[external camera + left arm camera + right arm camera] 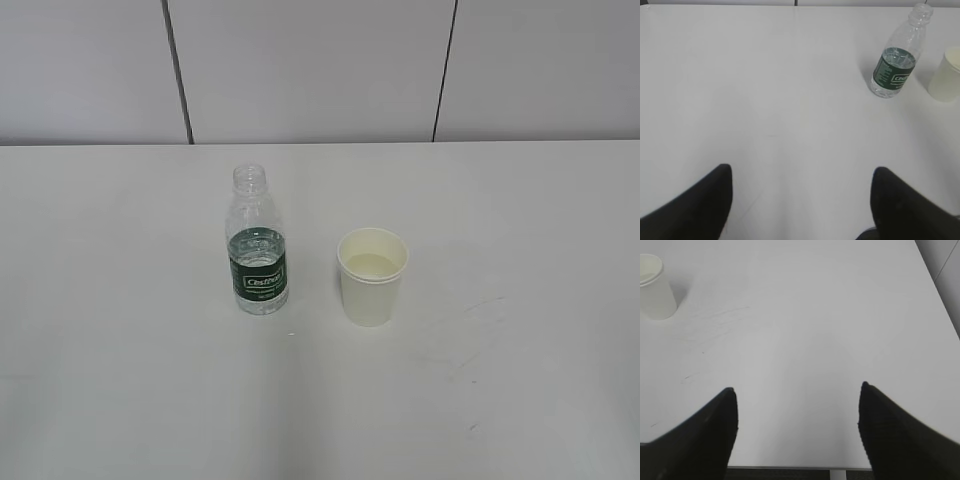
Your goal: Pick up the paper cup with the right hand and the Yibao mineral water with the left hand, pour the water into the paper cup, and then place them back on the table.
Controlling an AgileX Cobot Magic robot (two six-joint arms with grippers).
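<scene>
The Yibao mineral water bottle (258,245) stands upright and uncapped on the white table (120,330), with water up to its green label. The paper cup (372,275) stands just to its right and holds some liquid. Neither arm shows in the exterior view. In the left wrist view my left gripper (802,172) is open and empty over bare table, with the bottle (896,62) far ahead on the right and the cup (946,76) at the right edge. In the right wrist view my right gripper (796,390) is open and empty near the table's front edge, with the cup (655,287) far ahead on the left.
Faint scuff marks (470,335) lie on the table right of the cup. A panelled grey wall (320,70) stands behind the table. The table's front edge (800,467) shows just below my right gripper, and its right edge (940,295) runs along the right wrist view.
</scene>
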